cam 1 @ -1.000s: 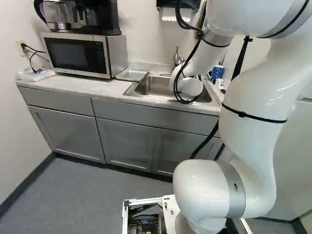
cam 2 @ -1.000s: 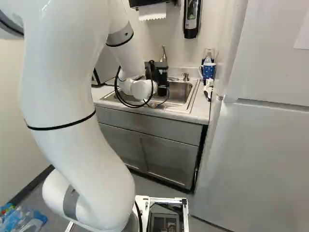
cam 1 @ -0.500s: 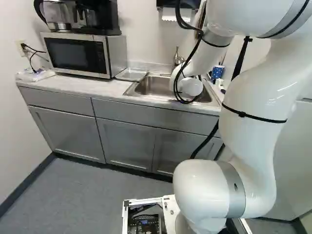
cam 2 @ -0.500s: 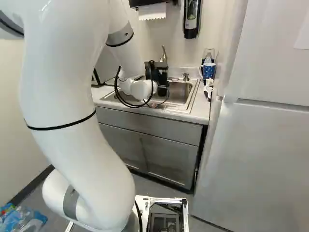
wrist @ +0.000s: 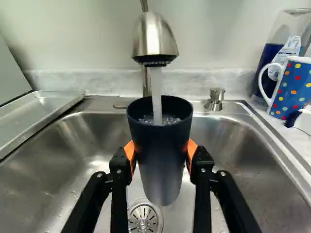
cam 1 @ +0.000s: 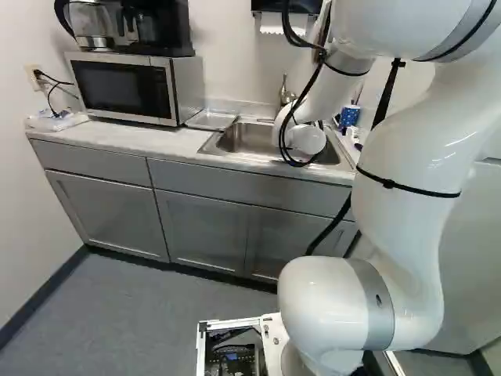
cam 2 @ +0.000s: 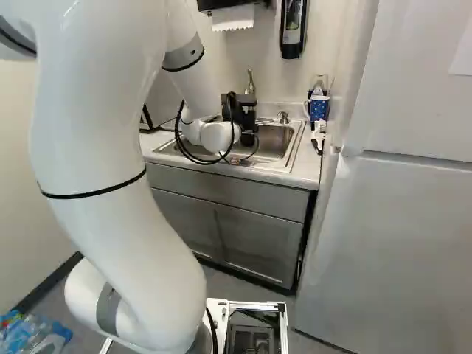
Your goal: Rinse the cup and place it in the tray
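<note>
Stays visibly unmoved since earlier frame; grips cup [wrist: 163, 145] between jaws, mouth up beneath running tap [wrist: 154, 36], apart from tray [wrist: 36, 115].

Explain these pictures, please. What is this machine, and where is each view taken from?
The machine is a white jointed arm on a moving base. Two views come from cameras on that base, behind the arm, left and right; both show the same kitchen. The third looks out from the wrist, along the black pincer.

The pincer grips a dark cup between two orange pads. Water runs into it from the tap, above the sink.

A shallow metal tray lies beside the sink, a spotted mug on the other side. The microwave stands on the counter.
</note>
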Robot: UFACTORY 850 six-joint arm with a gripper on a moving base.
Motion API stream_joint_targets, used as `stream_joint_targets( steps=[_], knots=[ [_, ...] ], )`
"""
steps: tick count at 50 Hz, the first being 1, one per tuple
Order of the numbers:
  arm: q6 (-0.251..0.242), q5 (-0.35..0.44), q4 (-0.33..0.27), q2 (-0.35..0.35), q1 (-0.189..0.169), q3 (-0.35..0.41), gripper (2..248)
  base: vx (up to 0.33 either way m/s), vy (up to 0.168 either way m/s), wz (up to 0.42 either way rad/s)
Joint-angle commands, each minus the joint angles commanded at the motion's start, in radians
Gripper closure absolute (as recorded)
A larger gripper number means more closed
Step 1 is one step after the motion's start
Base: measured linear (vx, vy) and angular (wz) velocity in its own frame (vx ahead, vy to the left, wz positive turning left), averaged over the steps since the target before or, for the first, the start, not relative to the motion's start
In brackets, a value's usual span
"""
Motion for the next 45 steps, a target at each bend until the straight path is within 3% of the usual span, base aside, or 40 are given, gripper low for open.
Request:
stream_joint_targets(
  steps=[22,45],
  knots=[
    [0.000,0.000,0.000,0.003,0.009,0.003,129,0.000,0.000,0.000],
    [0.000,0.000,0.000,0.014,0.071,0.016,129,0.000,0.000,0.000]
  ],
)
